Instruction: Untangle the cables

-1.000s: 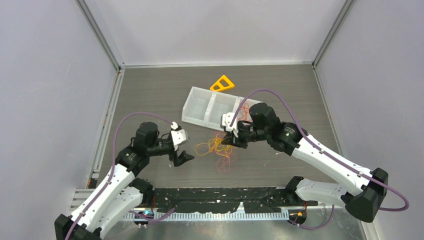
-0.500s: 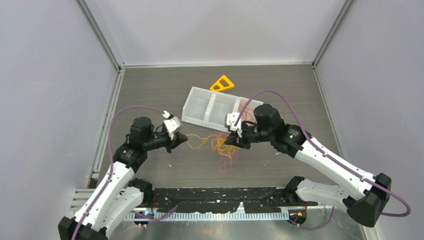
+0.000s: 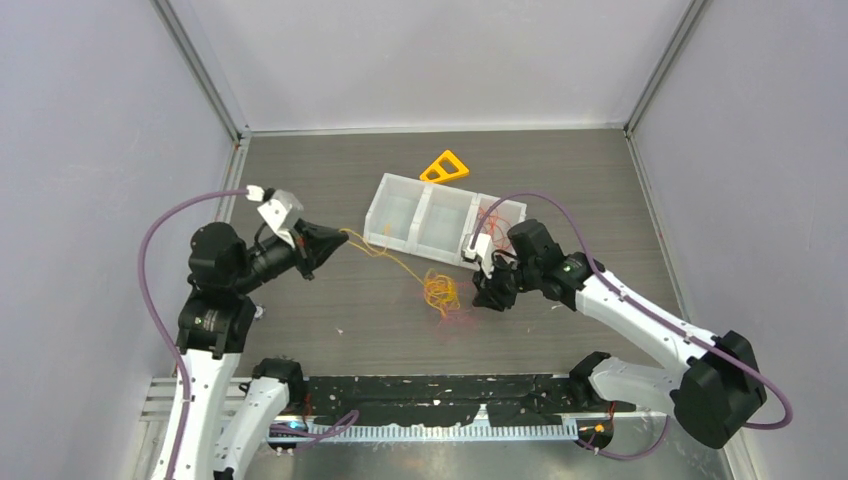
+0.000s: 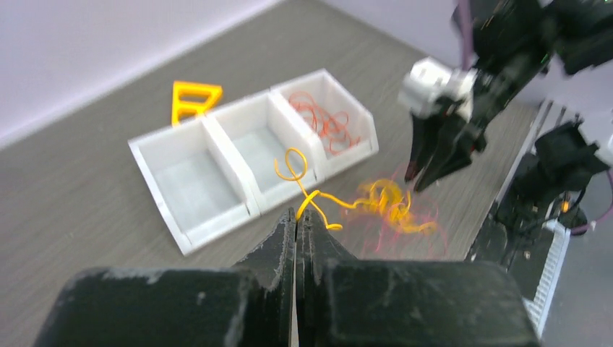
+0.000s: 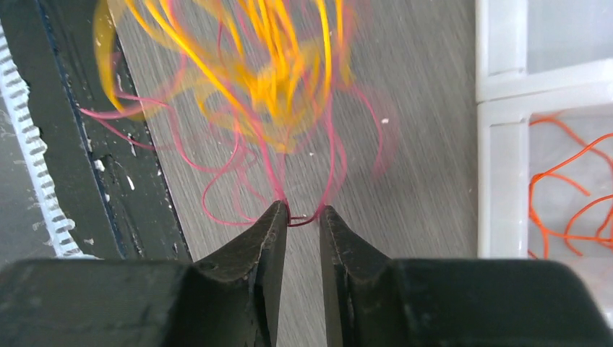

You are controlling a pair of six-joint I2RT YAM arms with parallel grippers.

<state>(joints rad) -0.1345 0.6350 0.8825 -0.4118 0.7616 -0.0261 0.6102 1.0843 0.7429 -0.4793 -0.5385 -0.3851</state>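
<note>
1. The left gripper [image 3: 338, 237] sits left of centre in the top view, pointing right. Its jaws are pressed flat together, pinching the end of a yellow cable [image 3: 385, 255]. From its own wrist camera, the yellow cable [image 4: 311, 195] curls straight out of the tips.
2. That cable runs down and to the right into the tangle [image 3: 440, 293] hanging above the table [image 3: 340, 320], mid-frame, just below the tray [image 3: 395, 212].
3. Heads up: the tangle [image 4: 383, 202] is smeared in the left wrist view and even worse in the right one, so I can't tell how many strands there are or which loop crosses which.
4. The right gripper [image 3: 487, 300] is just right of the tangle, pointing down at the table. Its jaws stand slightly apart, and a thin red cable [image 5: 246, 181] crosses the gap right at the tips. I can't tell if it's snagged on a finger or just lying there.
5. The tray is white with three compartments. The right-hand one holds loose reddish cables [image 3: 490, 218], clearer from the left wrist. In the top view the right arm covers that compartment's near corner, and in the right wrist view the frame's right edge cuts the tray [image 5: 499, 43] off.
6. An orange triangle [image 3: 445, 167] lies above the tray, near it but not touching.
</note>
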